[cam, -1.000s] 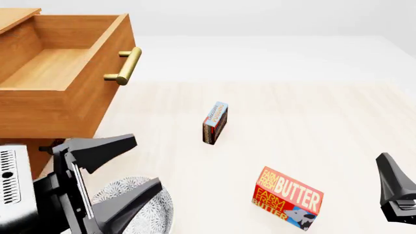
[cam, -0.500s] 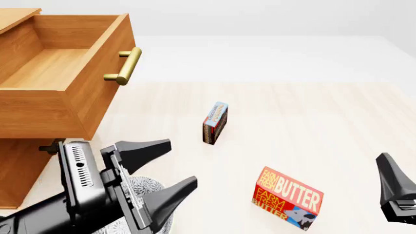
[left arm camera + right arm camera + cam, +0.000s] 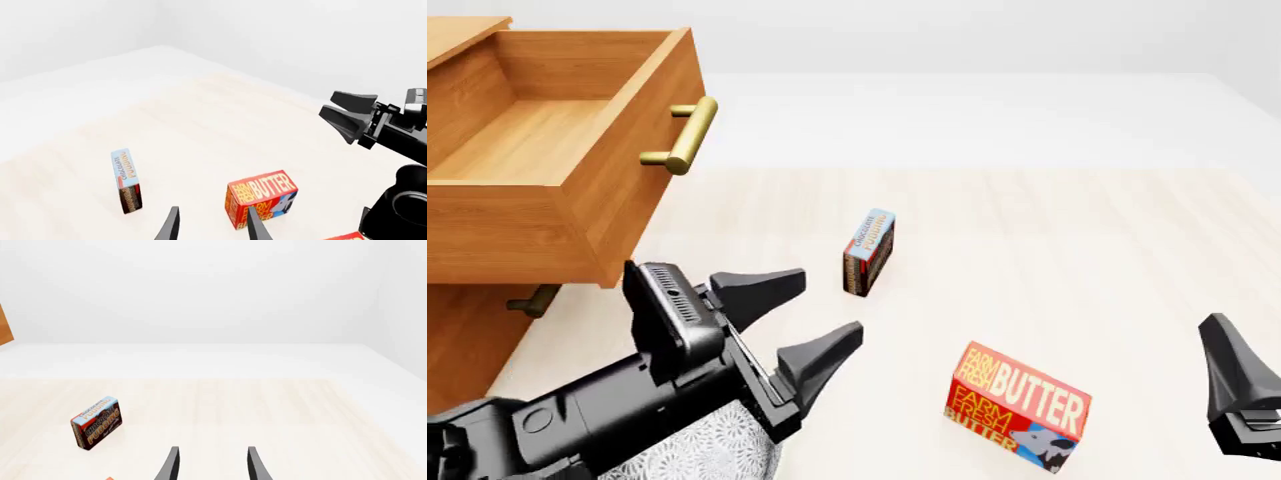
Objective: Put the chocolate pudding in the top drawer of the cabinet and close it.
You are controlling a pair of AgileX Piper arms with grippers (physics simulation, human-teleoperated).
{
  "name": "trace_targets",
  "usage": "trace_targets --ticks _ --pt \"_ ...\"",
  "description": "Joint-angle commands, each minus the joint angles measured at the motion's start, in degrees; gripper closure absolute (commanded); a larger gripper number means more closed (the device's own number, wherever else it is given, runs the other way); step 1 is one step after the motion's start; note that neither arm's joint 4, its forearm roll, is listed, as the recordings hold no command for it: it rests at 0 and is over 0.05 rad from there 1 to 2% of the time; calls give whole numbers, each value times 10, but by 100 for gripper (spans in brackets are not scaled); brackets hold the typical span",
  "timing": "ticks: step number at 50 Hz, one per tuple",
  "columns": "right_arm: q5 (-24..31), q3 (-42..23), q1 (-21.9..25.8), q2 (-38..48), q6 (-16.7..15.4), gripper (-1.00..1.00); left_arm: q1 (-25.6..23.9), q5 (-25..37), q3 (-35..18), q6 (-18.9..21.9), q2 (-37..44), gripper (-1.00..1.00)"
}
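The pudding box point(image 3: 869, 252) stands on edge on the table, at about four o'clock from the open top drawer point(image 3: 554, 150), well apart from both arms. The left gripper point(image 3: 811, 318) points at it with jaws spread and empty, probably lining up a grasp. The right gripper point(image 3: 1238, 385), cut off at the frame edge, looks parted and empty. The cabinet point(image 3: 474, 330) is mostly visible.

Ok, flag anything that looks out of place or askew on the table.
Nothing spilled or damaged. The chocolate pudding stands on its narrow edge, apart from the butter box, which sits skewed to the table's edges. The top drawer is pulled fully open, which suits the task. Both grippers, left and right, are open and hold nothing.
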Motion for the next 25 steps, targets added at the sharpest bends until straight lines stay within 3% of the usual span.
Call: trace_targets --ticks 1,7,10,13,25 --pt "0 0 0 0 0 -100 17 6 -27 -19 40 -100" --pt "0 0 0 0 0 -100 28 41 -52 -24 39 -100" --pt "0 0 0 0 0 -100 34 -2 -38 -27 68 -100" --pt "0 0 0 0 0 -100 43 53 -69 -27 51 -100" --pt "0 0 0 0 0 -100 54 56 -98 -33 106 -100"
